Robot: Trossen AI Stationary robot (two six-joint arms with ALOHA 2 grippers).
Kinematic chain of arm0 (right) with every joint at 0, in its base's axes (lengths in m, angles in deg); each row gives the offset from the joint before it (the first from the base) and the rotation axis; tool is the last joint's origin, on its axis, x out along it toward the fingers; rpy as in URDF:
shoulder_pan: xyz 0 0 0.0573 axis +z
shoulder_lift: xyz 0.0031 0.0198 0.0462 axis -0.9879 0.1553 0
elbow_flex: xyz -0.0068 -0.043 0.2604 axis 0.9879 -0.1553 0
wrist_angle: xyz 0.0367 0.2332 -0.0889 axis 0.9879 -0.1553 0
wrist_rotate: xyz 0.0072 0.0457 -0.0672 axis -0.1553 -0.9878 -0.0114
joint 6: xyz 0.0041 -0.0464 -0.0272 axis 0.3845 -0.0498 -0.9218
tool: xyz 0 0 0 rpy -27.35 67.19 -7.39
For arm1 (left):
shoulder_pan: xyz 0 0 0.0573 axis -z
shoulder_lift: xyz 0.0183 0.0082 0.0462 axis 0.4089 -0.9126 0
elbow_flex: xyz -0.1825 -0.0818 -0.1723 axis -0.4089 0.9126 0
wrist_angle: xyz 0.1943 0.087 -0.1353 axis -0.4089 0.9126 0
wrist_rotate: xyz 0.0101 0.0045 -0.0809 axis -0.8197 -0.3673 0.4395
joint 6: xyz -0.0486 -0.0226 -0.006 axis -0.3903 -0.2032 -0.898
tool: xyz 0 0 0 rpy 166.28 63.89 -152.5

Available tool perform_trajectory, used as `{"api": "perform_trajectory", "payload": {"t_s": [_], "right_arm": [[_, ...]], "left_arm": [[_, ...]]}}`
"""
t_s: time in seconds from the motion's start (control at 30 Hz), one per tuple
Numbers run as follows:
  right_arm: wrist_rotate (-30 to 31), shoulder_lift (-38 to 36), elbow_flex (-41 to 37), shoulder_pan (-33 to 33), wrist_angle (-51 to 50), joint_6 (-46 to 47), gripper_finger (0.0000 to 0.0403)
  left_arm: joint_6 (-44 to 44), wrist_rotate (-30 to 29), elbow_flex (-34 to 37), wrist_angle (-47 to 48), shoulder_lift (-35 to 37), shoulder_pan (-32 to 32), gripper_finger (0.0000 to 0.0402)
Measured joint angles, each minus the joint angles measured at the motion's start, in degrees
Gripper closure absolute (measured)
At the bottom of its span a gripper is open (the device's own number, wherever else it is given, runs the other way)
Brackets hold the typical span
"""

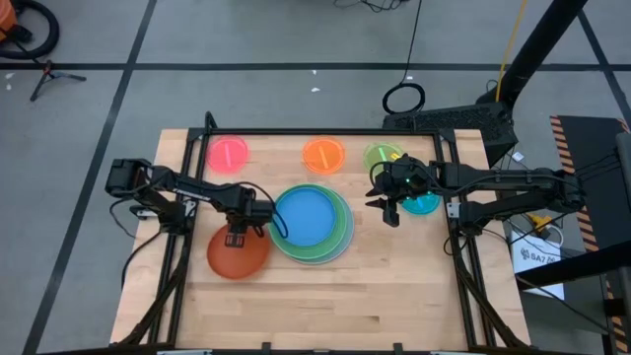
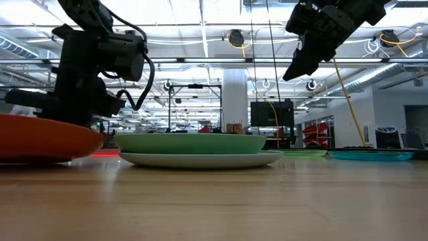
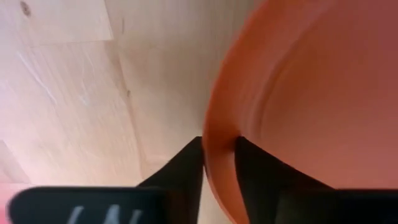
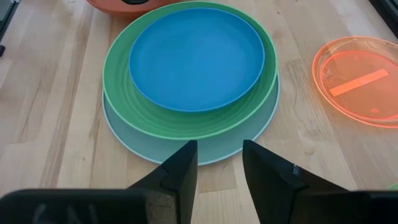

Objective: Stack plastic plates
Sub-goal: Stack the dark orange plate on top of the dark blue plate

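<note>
Blue plate (image 1: 302, 217) on green (image 1: 344, 225), light blue (image 4: 186, 150) beneath; red-orange plate (image 1: 237, 257) beside stack.

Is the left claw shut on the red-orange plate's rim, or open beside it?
Neither: still closing on it. The left wrist view shows the left claw with a finger either side of the red-orange plate rim, not yet pinching it.

Bare table (image 1: 394, 286) lies open along the near edge; the plate stack (image 1: 314, 223) fills the middle; small plates (image 1: 323, 155) line the far edge.
</note>
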Motion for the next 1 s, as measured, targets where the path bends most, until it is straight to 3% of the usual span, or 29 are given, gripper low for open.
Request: {"api": "perform_trajectory", "payload": {"t_s": [0.23, 0.63, 1.0], "right_arm": [[0.0, 0.0, 0.0, 0.0, 0.0, 0.0, 0.0282], [0.0, 0.0, 0.0, 0.0, 0.0, 1.4, 0.0282], [0.0, 0.0, 0.0, 0.1, 0.0, 1.4, 0.0282]], "left_arm": [[-1.5, 1.9, -0.2, 1.1, 0.2, 0.0, 0.0368], [-5.0, 2.1, -0.1, 1.7, 1.9, 0.0, 0.0375], [-11.8, 1.2, -2.2, 2.5, 11.3, 1.6, 0.0378]]}}
